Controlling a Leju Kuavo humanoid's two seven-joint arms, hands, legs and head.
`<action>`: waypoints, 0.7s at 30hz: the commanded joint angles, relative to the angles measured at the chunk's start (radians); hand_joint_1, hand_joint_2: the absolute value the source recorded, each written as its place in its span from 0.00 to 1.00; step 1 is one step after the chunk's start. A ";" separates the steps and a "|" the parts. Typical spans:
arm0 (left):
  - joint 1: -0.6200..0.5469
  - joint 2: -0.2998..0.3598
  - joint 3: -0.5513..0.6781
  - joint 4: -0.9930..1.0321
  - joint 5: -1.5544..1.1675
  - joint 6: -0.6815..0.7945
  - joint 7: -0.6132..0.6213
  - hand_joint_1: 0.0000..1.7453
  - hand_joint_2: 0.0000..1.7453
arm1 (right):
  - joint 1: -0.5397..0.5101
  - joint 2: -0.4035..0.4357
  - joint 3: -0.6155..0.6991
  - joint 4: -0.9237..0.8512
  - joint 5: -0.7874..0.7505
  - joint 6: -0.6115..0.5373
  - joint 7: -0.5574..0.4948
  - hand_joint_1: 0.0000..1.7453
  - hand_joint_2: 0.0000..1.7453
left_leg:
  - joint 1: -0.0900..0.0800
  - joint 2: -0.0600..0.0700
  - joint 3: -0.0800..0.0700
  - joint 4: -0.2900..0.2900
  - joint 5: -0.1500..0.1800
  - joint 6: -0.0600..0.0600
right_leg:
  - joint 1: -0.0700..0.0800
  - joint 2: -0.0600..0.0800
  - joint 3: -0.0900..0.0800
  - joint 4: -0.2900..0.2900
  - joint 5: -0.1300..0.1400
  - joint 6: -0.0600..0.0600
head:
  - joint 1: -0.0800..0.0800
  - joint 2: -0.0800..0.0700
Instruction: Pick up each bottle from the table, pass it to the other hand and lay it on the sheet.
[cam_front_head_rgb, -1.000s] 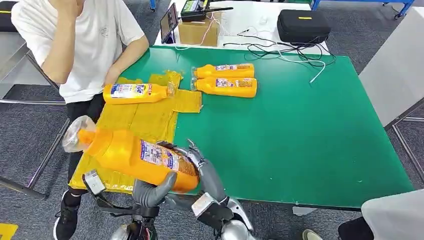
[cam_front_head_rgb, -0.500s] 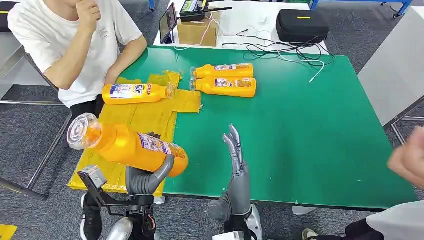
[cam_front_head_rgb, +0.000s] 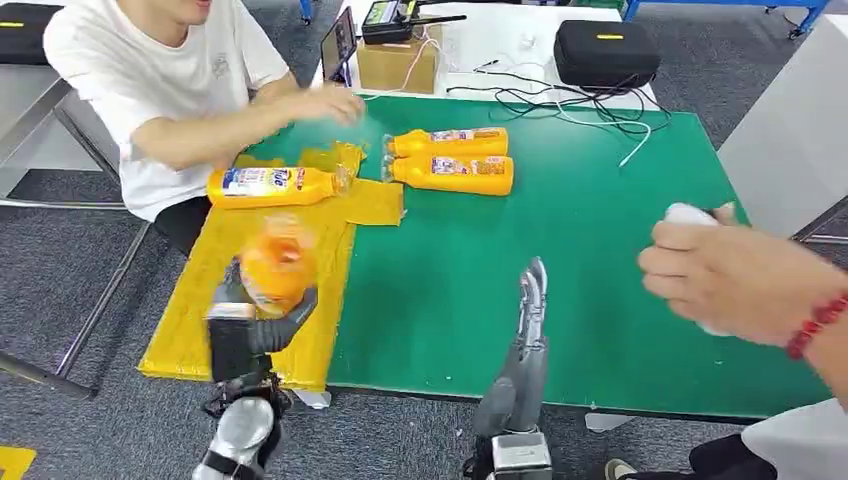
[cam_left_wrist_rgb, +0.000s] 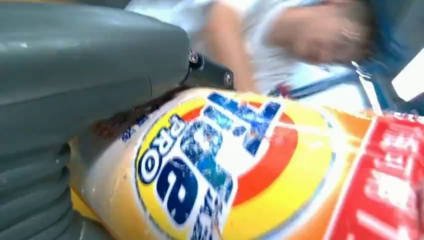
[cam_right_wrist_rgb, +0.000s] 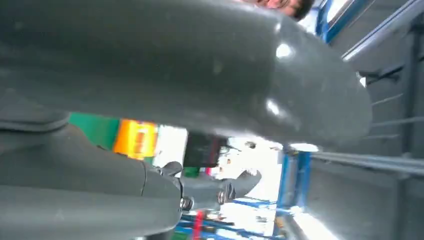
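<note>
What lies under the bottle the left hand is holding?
Under the held bottle, gripped by the left hand, is the yellow sheet on the green table. The hand and bottle cover the sheet directly beneath, so nothing there can be checked.

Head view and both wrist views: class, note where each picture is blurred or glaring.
Head view: the held bottle in the left hand is motion-smeared, as are both people's hands; the table is sharp. Left wrist view: the bottle label is soft, the person behind blurred. Right wrist view: the right hand is out of focus, with bright glare behind.
</note>
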 joint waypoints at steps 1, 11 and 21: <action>-0.214 0.032 0.181 0.499 -0.424 0.005 0.206 1.00 1.00 | -0.001 -0.009 -0.045 0.113 -0.085 0.056 0.000 0.00 0.00 | 0.002 0.000 0.005 -0.002 0.000 -0.002 | 0.002 0.000 0.006 -0.003 0.000 -0.002 | 0.000 0.000; -0.400 0.089 0.140 0.897 -0.772 -0.079 0.462 1.00 1.00 | -0.051 0.023 -0.059 0.196 -0.108 0.163 0.021 0.00 0.00 | 0.001 0.000 0.002 -0.001 0.000 -0.002 | 0.002 -0.001 0.002 -0.001 0.000 -0.002 | 0.000 0.000; -0.405 0.088 0.116 0.957 -0.784 -0.286 0.500 0.00 1.00 | -0.043 0.052 -0.107 0.194 -0.107 0.183 0.029 0.00 0.00 | 0.001 -0.001 0.010 -0.002 0.001 -0.002 | 0.001 0.001 0.011 -0.002 0.001 -0.003 | 0.000 0.000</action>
